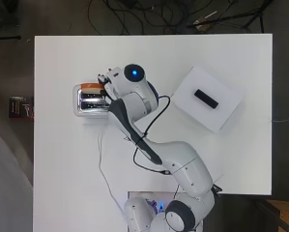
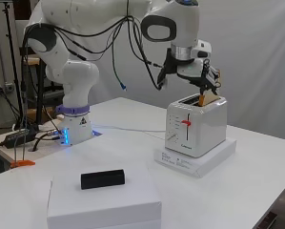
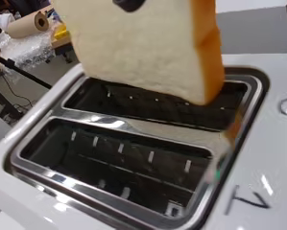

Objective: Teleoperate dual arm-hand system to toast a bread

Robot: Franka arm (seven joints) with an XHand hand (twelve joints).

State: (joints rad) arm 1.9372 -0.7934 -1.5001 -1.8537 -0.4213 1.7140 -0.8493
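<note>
A slice of bread (image 3: 148, 48) is held pinched in the fingers of the hand (image 2: 203, 78) directly above the toaster (image 2: 197, 126), its lower edge entering one of the two slots while the other slot (image 3: 119, 163) lies open beside it. The toaster is seated on a flat white base (image 2: 195, 160) on the white table (image 1: 62, 169). A black block (image 2: 103, 179) is set on a white box (image 2: 104, 202), well apart from the toaster.
</note>
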